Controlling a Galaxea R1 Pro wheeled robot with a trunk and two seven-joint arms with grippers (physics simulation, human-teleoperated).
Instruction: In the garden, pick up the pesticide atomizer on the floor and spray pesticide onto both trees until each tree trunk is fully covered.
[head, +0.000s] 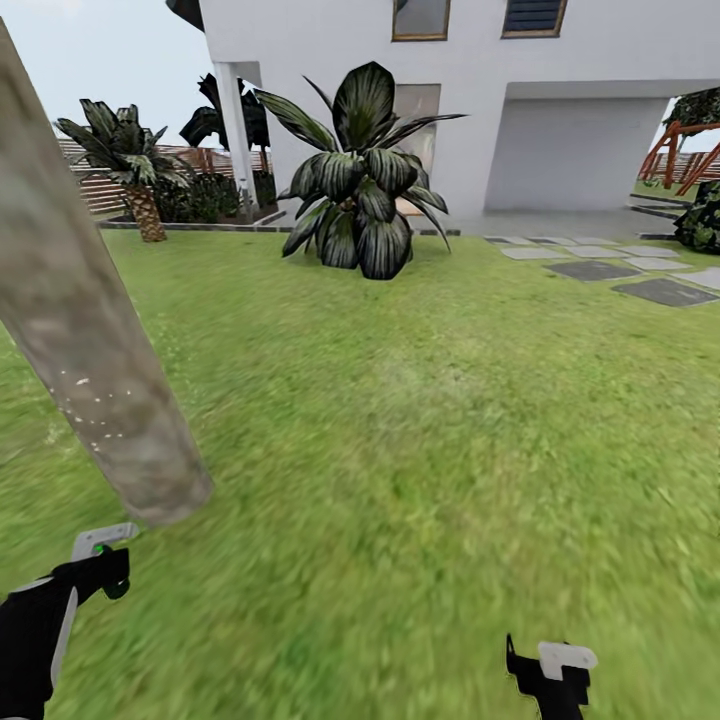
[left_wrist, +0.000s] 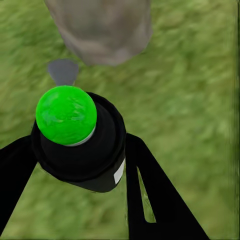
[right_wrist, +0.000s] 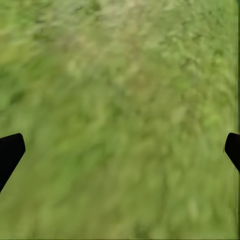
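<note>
At the far left of our head view a thick, smooth grey-tan tree trunk (head: 85, 350) leans across the lawn (head: 420, 420), its base planted in the grass, with a scatter of small pale dots on its bark. Just below that base sits our left gripper (head: 105, 560), closed around the pesticide atomizer (left_wrist: 80, 145); in the left wrist view the black body with its bright green cap (left_wrist: 66, 115) sits squeezed between the two black fingers (left_wrist: 150, 195), the trunk base near and just ahead of it. Behind, a short palm (head: 135, 165) stands by the wooden fence (head: 95, 180), then a big dark broad-leaved plant (head: 365, 180) before the white house (head: 450, 100), then grey paving slabs (head: 625, 270). At lower right our right gripper (head: 550, 675) hangs over bare grass, fingers spread wide and holding nothing.
</note>
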